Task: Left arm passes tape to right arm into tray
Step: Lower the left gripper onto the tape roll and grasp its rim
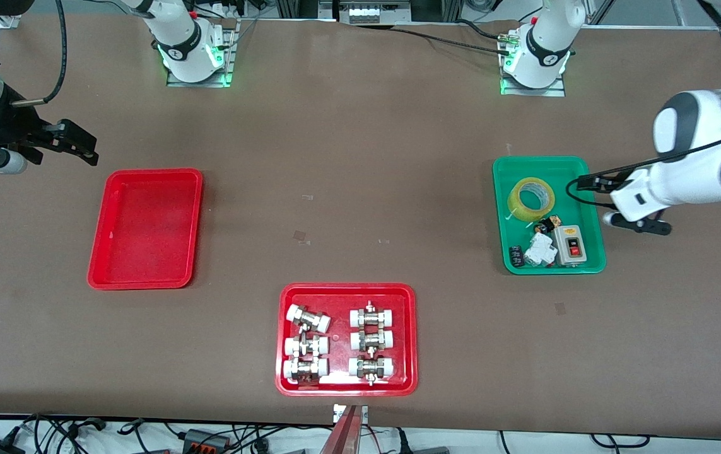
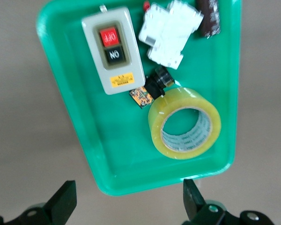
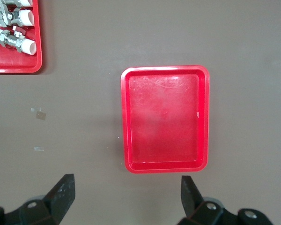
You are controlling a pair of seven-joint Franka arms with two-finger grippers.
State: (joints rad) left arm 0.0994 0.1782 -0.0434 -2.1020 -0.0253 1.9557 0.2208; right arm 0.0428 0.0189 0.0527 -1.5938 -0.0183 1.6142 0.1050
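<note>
Left wrist view: tape lies tilted in the green tray, core facing up; left gripper spread wide, empty.

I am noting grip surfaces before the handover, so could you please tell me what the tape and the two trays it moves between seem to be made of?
The tape: glossy, yellowish translucent plastic film; the tray shows through its open core.
The green tray: smooth moulded plastic, probably, with shiny rounded rims.
The red tray: likely the same plastic, its glossy floor faintly scuffed.

The grey switch box bears a red "OFF" button and a black "ON" button; its yellow label is unreadable
</note>
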